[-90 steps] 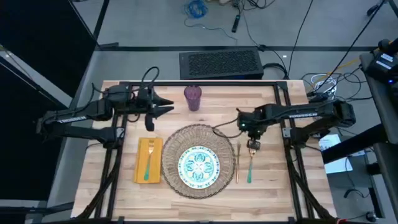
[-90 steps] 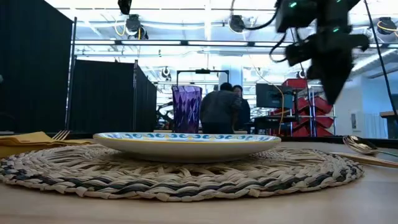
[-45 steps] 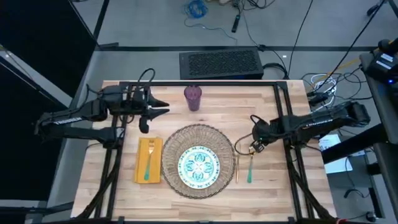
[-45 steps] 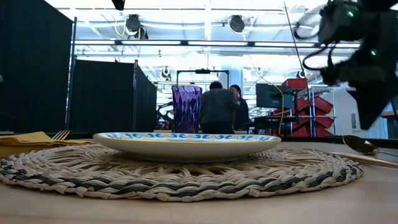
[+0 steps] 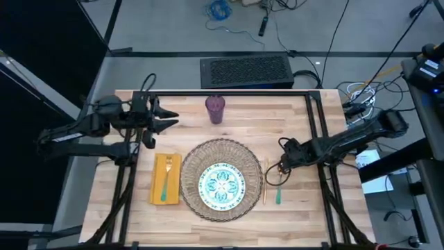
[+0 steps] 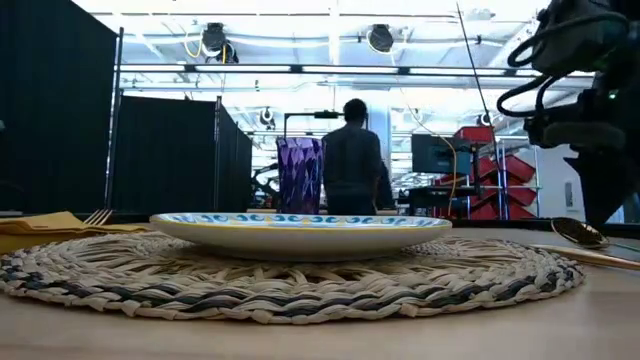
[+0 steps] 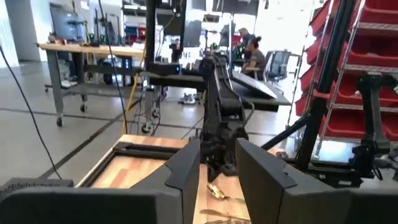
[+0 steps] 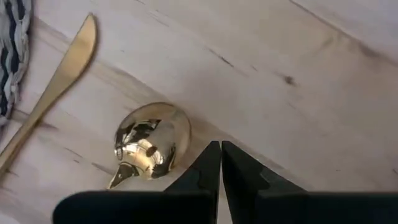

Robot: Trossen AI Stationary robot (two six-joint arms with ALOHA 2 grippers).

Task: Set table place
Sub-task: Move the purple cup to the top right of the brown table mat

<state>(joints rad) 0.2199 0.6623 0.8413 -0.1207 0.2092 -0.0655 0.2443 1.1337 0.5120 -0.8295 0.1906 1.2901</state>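
The woven placemat lies mid-table with the floral plate on it. At its left the yellow napkin carries a teal-handled fork. At its right lie the gold knife and the spoon. The purple cup stands at the far side. My right gripper is shut, low over the wood beside the spoon's bowl. My left gripper hovers open at the far left, holding nothing. My right gripper's shut fingers point steeply down at the wood right beside the spoon's bowl. I cannot tell whether they touch it. The spoon lies flat on the table.
Black rails frame the wooden table. Bare wood shows along the near edge and at the far right. In the room beyond, a person stands behind the cup.
My right gripper has stayed over the spoon's bowl and sunk toward the table, while its arm has drawn back toward the right edge. My left gripper has pulled back toward the table's left edge. The cutlery, plate and cup have kept still.
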